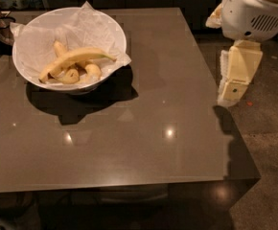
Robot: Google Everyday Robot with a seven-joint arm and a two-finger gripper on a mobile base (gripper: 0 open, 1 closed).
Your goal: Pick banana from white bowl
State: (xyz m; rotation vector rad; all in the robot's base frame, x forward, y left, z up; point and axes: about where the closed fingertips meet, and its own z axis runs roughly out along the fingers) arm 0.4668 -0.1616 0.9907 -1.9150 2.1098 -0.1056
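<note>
Shows the banana (pixel 74 59) lying across two shorter bananas (pixel 91 71) in the paper-lined white bowl (pixel 88 86) at the far left of the table (pixel 153 128), stem tip pointing right, well apart from the gripper (pixel 232 87) hanging beyond the table's right edge, off the tabletop altogether. Has the arm (pixel 254 8) entering from the upper right corner, bulky white housing on top, cream gripper section pointing straight down beside the table edge. The gripper stands fully open, holding nothing.
</note>
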